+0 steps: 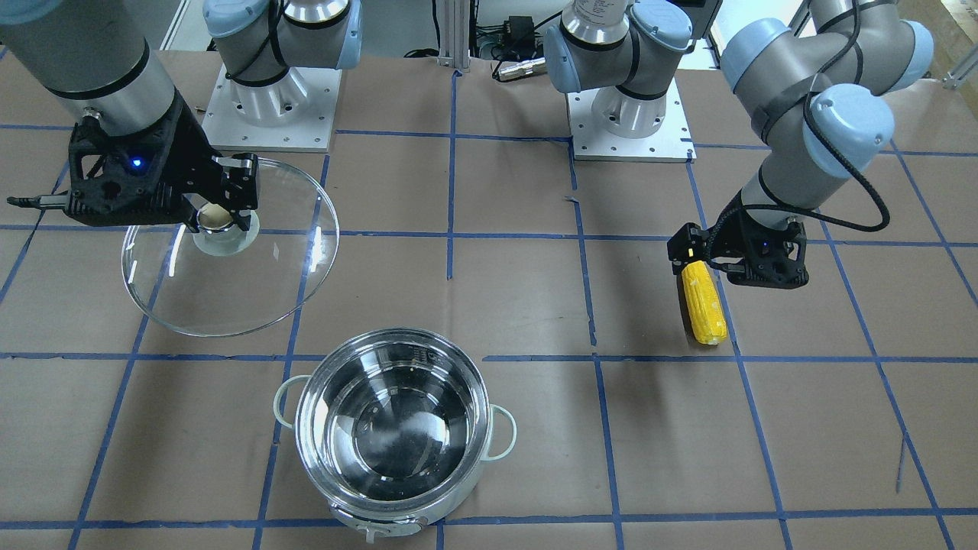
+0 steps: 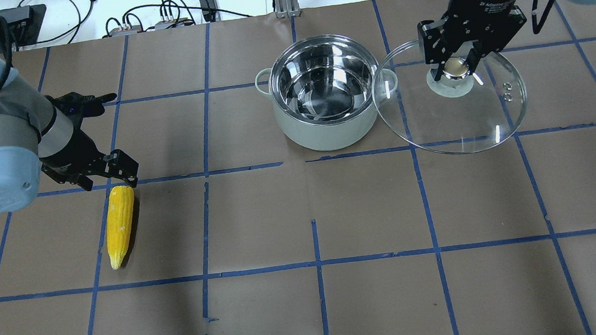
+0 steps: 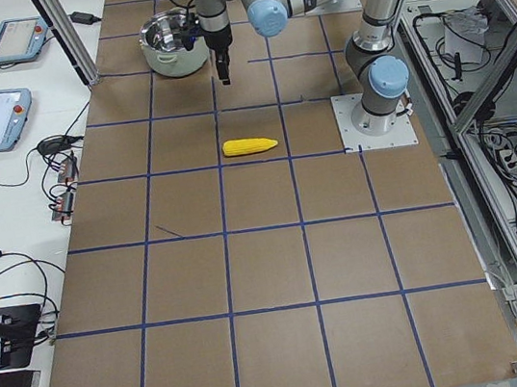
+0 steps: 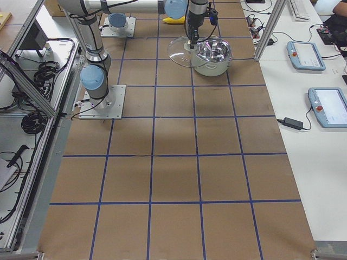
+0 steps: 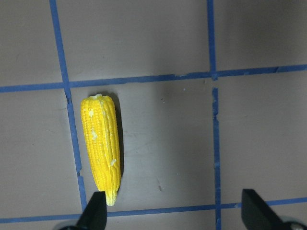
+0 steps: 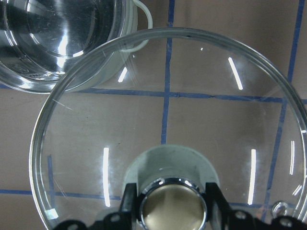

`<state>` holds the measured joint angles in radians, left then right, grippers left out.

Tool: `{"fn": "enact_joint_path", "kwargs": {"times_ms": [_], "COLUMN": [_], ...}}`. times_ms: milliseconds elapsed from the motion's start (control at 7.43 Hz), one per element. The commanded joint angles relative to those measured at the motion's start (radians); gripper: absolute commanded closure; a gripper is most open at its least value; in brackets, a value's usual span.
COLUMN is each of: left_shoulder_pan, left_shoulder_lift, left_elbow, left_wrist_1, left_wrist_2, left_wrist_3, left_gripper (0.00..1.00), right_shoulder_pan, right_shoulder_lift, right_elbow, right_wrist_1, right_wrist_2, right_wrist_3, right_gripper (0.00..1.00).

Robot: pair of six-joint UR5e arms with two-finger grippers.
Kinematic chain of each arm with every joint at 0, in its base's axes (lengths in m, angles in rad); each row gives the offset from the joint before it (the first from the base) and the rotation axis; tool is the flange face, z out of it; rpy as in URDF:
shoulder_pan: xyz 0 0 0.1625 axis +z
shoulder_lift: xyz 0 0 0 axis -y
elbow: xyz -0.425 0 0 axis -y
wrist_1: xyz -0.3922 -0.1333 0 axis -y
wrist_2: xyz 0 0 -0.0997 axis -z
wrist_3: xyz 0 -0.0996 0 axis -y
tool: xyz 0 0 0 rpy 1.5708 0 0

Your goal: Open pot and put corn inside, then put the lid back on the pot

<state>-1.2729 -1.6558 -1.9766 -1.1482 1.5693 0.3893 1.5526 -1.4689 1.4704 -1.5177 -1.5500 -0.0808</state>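
Observation:
The shiny steel pot [image 2: 281,116] with pale green handles stands open and empty; it also shows in the front view [image 1: 307,397]. My right gripper [image 2: 455,67] is shut on the pale green knob [image 6: 172,203] of the clear glass lid [image 2: 456,121]. It holds the lid in the air beside the pot, the lid's rim overlapping one pot handle. The yellow corn [image 2: 119,223] lies on the table. My left gripper [image 2: 107,179] hangs above it, open and empty. In the left wrist view the corn [image 5: 100,148] lies towards one fingertip [image 5: 94,213], not between the two.
The table is covered in brown paper with a grid of blue tape lines [image 2: 317,265]. Both arm bases [image 1: 271,99] stand on mounting plates at the robot's edge. Tablets and cables [image 4: 303,54] lie off the table on the operators' side.

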Motion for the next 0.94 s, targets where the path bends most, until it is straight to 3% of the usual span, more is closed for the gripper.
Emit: {"fn": "enact_joint_path", "kwargs": {"times_ms": [0,538,808], "left_shoulder_pan": [0.076,0.101,0.086], "left_shoulder_lift": [-0.071,-0.196,-0.213], "left_elbow": [-0.030,-0.041,-0.038], "left_wrist_1": [0.064,0.148,0.153], "left_wrist_2": [0.005,0.000,0.011], "left_wrist_3": [0.126,0.149,0.024], "left_gripper": [0.00,0.01,0.24], "right_shoulder_pan": [-0.003,-0.012,-0.012], "right_shoulder_lift": [0.015,0.021,0.022], "right_elbow": [0.004,0.005,0.005], "right_wrist_1": [-0.021,-0.022,-0.025], "right_wrist_2": [-0.001,0.002,0.001], "right_wrist_3": [-0.001,-0.005,-0.007], "right_gripper": [0.73,0.73,0.73]}}
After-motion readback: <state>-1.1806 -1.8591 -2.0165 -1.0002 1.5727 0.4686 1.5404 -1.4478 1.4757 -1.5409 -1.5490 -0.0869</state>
